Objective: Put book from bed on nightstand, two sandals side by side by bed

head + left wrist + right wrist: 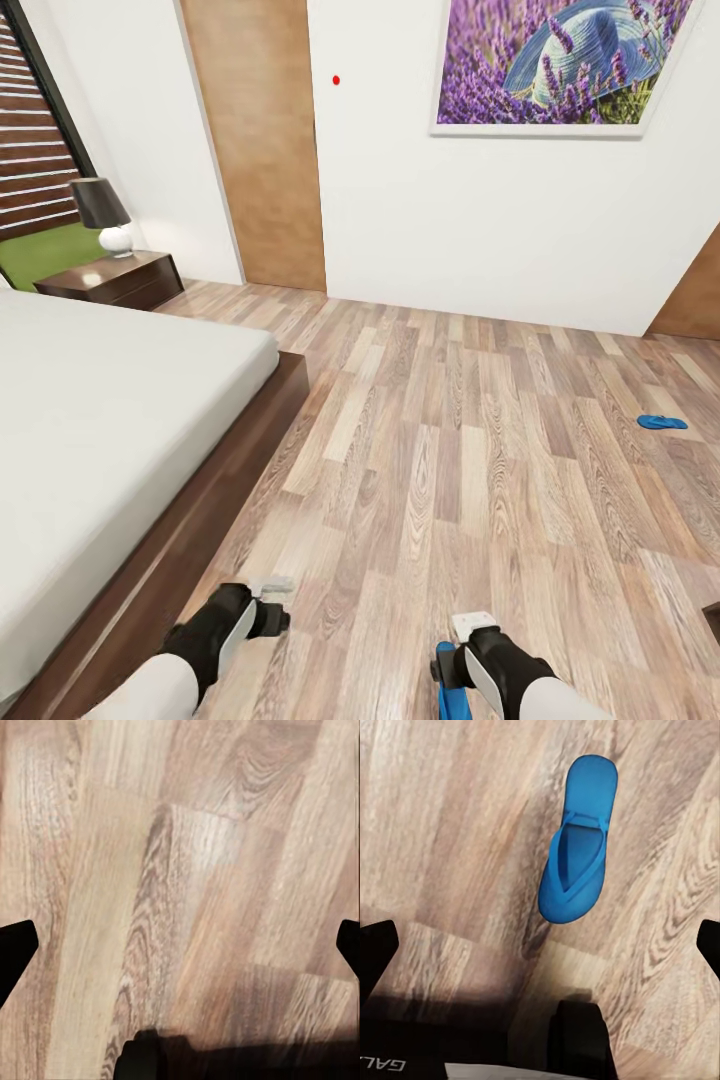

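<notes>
Beneath the right gripper (540,945) a blue sandal (576,844) lies flat on the wood-grain plank floor (450,450), smooth, rubbery, thong-strapped, just ahead of the spread black fingertips (376,952), untouched. Beside it the left gripper (180,945) hangs released too, its fingers wide over bare planks. At nine o'clock in the head view runs the bed (100,400), a plain off-white mattress on a low dark frame. A second blue sandal (662,422) lies at two o'clock, well apart. Farthest, at eleven o'clock, a glossy reddish-brown nightstand (115,278) carries a black-shaded lamp (102,214).
</notes>
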### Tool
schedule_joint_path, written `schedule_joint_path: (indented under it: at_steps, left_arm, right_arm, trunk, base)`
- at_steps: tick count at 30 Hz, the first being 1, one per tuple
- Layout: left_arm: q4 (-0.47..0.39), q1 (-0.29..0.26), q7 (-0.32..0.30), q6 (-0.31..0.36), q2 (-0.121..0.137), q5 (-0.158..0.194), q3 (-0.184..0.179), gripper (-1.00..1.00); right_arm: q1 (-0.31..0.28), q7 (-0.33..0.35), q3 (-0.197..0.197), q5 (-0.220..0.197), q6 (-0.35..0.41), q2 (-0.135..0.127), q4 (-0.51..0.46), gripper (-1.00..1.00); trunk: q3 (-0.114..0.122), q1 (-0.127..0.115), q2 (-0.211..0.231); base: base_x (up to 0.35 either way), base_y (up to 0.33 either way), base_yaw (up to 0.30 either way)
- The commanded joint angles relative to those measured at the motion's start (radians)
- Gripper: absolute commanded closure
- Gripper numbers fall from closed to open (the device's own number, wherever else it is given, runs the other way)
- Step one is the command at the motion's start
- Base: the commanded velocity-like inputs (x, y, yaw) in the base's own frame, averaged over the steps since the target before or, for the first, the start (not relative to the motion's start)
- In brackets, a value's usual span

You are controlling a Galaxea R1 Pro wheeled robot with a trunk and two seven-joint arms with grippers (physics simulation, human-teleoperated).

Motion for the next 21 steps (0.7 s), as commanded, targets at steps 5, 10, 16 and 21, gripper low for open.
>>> schedule_joint_path:
  at_steps: [5,10,16,21]
  left_arm:
    - [-0.008,-0.063,0.005,0.055,0.0,0.012,-0.003,-1.0]
    - [-0.009,-0.081,0.006,0.065,0.001,0.017,-0.003,-1.0]
    - [-0.011,-0.088,0.007,0.071,-0.001,0.021,-0.003,-1.0]
    - [-0.016,-0.09,0.006,0.074,-0.001,0.023,-0.002,-1.0]
  right_arm:
    - [0.0,0.001,-0.008,0.01,0.026,0.003,-0.011,-1.0]
    - [0.0,0.0,-0.008,0.01,0.033,0.005,-0.014,-1.0]
    - [0.0,0.0,-0.008,0.01,0.035,0.005,-0.016,-1.0]
    - [0.0,0.0,-0.008,0.01,0.036,0.006,-0.018,-1.0]
  trunk:
    - [-0.001,0.0,0.0]
    - [-0.001,0.0,0.0]
    - [-0.001,0.0,0.0]
    - [-0.001,0.0,0.0]
  base:
    - [0.0,0.0,0.0]
    - [0.0,0.0,0.0]
    - [0.0,0.0,0.0]
    - [0.0,0.0,0.0]
